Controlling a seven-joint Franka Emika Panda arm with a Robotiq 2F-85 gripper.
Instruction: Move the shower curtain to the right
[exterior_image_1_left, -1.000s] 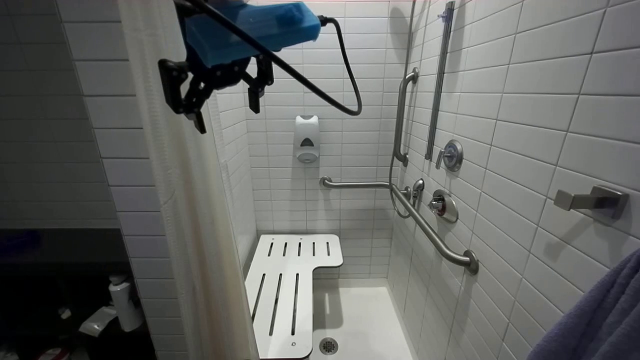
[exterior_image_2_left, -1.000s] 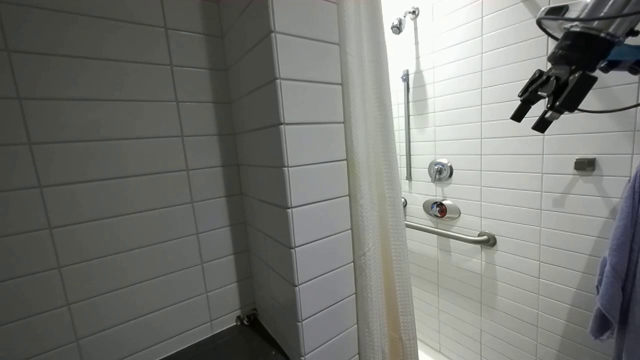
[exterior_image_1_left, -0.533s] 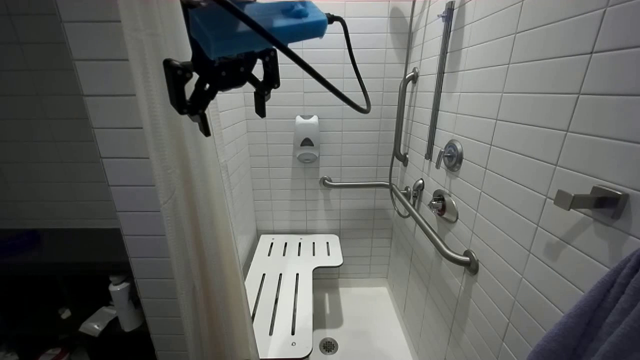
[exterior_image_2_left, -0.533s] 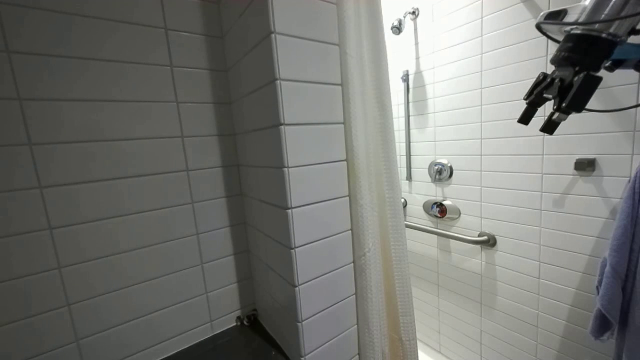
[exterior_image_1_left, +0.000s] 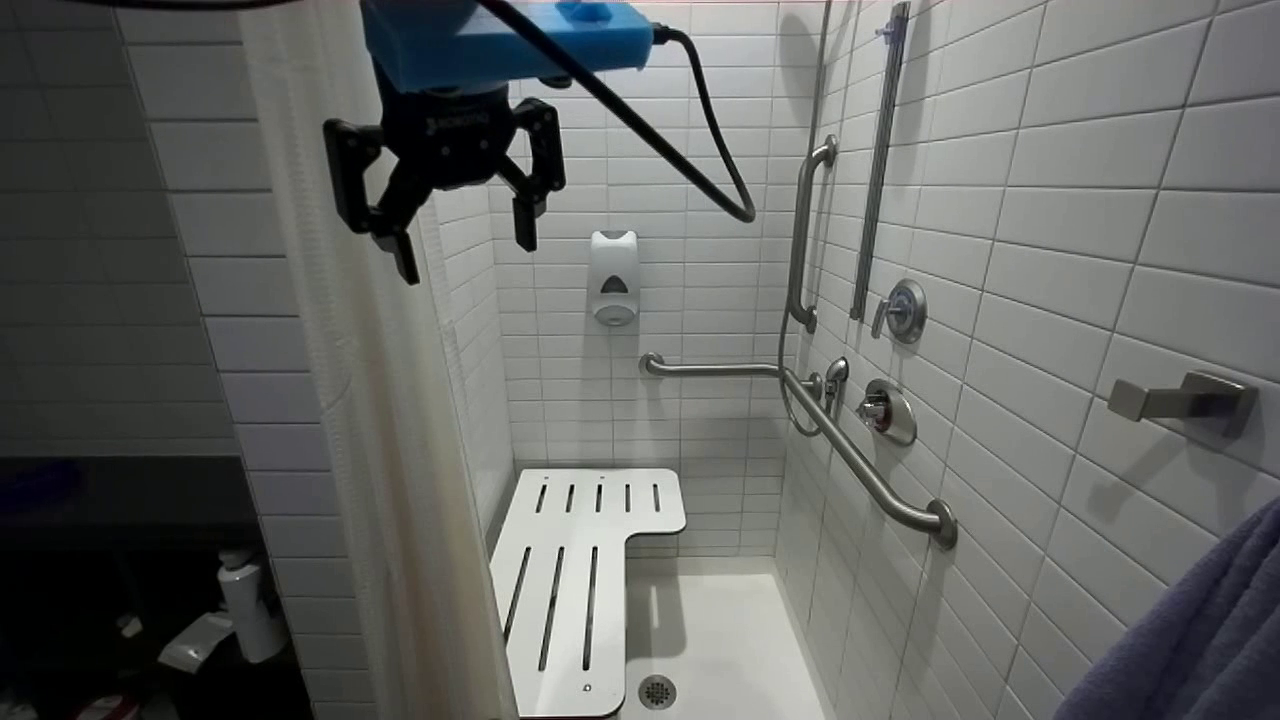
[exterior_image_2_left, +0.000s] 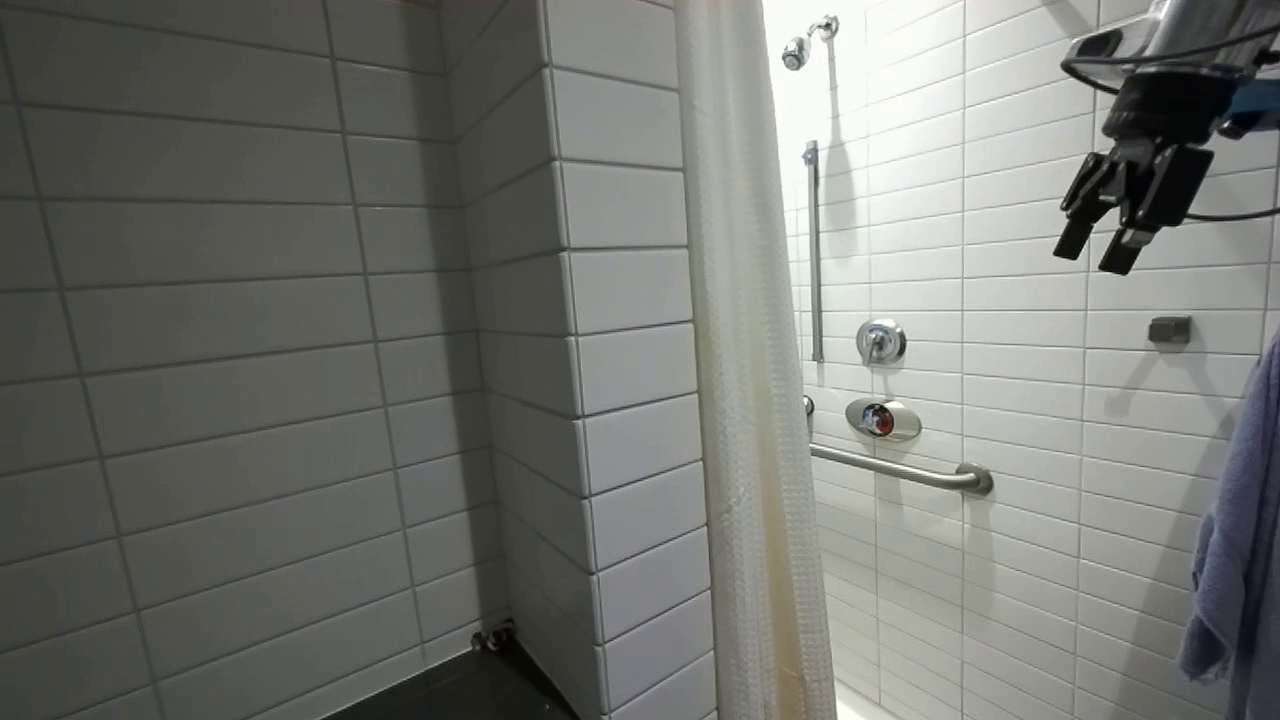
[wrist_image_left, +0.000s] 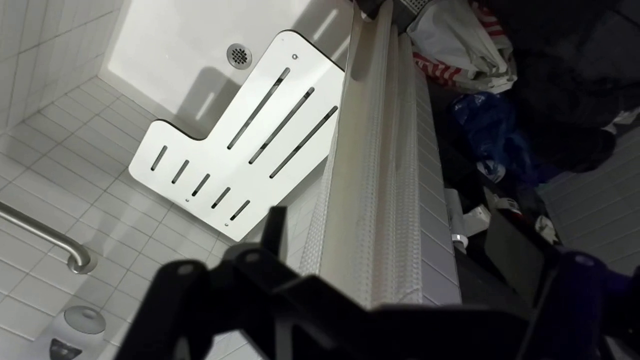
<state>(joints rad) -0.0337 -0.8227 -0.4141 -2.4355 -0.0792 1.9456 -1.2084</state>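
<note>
The shower curtain (exterior_image_1_left: 390, 450) hangs as a tall cream sheet in narrow vertical folds, bunched against the tiled pillar at the left. It also shows in an exterior view as a long strip (exterior_image_2_left: 755, 400). My gripper (exterior_image_1_left: 467, 255) points downward near the top of the picture, jaws wide apart and nothing between them. One finger overlaps the curtain there; whether they touch I cannot tell. From the wrist, the curtain (wrist_image_left: 365, 175) runs downward beyond the jaws, lined up between the gripper's (wrist_image_left: 395, 237) two fingers.
A white slatted seat (exterior_image_1_left: 600, 530) fills the shower's left side. Steel grab bars (exterior_image_1_left: 855, 462) line the back and right walls. A purple towel (exterior_image_1_left: 1200, 630) hangs at right. A tiled pillar (exterior_image_2_left: 640, 300) stands beside the curtain. A black cable (exterior_image_1_left: 742, 214) loops from the arm.
The gripper has come slightly down and to the right in both exterior views, turning a little more level. Its jaws stay open, and the curtain hangs as before.
</note>
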